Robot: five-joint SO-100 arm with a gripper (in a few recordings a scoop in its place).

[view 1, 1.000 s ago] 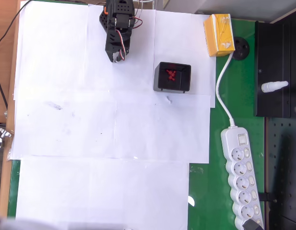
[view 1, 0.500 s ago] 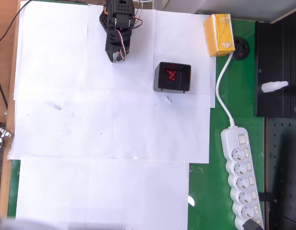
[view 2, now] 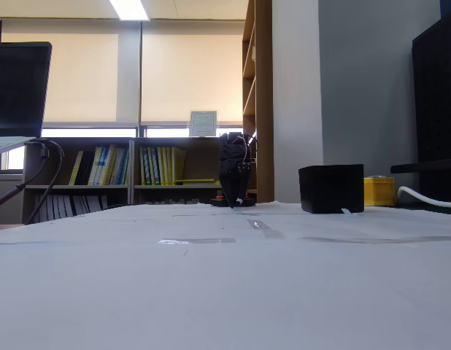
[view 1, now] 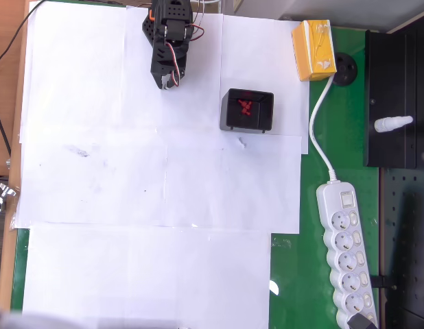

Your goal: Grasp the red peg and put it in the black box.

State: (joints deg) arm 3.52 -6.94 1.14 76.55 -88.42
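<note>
The black box [view 1: 229,103] stands on the white paper right of centre at the back, and a few small red pegs [view 1: 245,107] lie inside it. In the fixed view the black box [view 2: 331,188] shows as a dark cube with its inside hidden. The black arm is folded up at the back edge. Its gripper [view 1: 167,82] points down at the paper, about a box-width to the left of the box. In the fixed view the gripper [view 2: 236,200] hangs just above the table. Its fingers are too small and dark to tell apart.
A yellow carton [view 1: 313,49] stands behind and to the right of the box. A white power strip [view 1: 346,250] and its cable [view 1: 320,130] lie on the green mat at the right. A black pegboard panel [view 1: 397,103] carries a white knobbed peg [view 1: 392,123].
</note>
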